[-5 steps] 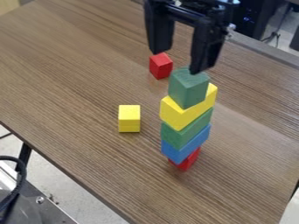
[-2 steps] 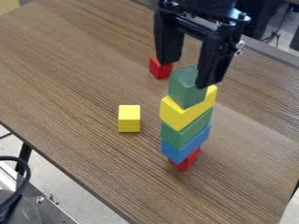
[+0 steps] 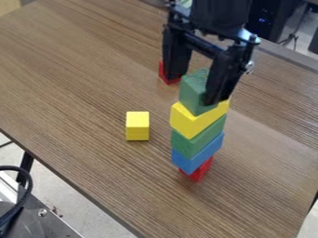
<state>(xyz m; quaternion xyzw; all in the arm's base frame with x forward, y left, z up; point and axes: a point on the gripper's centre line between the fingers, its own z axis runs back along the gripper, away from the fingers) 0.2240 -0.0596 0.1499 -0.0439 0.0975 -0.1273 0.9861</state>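
Green block [image 3: 191,99] crowning a stack [image 3: 196,139] sits seemingly between the parted jaws of the black gripper [image 3: 192,90], a lone yellow block [image 3: 137,125] well apart.

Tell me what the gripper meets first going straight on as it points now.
Pointing down, the open gripper would most likely meet the upper green block first. Depth is unclear from this one angle, so it might straddle the block or clip its edge.

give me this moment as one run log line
claw: open, fingers about top green block | tower: standing, five blocks | loose on table: yellow block, red block
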